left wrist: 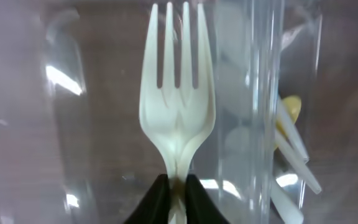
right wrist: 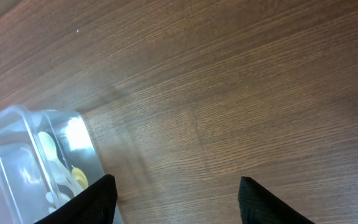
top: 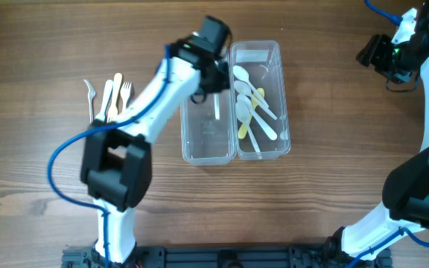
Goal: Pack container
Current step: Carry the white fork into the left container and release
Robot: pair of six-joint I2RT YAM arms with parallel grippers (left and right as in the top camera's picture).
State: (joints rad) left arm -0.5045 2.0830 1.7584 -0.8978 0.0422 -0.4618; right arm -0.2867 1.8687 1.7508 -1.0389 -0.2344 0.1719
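Note:
A clear two-compartment container [top: 208,152] stands mid-table. Its right compartment holds several white and yellowish plastic spoons [top: 249,104]. My left gripper [left wrist: 174,193] is shut on the handle of a white plastic fork [left wrist: 178,93] and holds it over the left compartment [left wrist: 92,124], tines pointing away; in the overhead view the gripper [top: 208,78] is at the container's far left end. Loose white cutlery [top: 110,95] lies on the table left of the container. My right gripper [right wrist: 174,196] is open and empty over bare wood, at the far right [top: 382,53].
The container's corner with spoons shows at the lower left of the right wrist view [right wrist: 36,155]. The wooden table [top: 334,186] surrounds everything.

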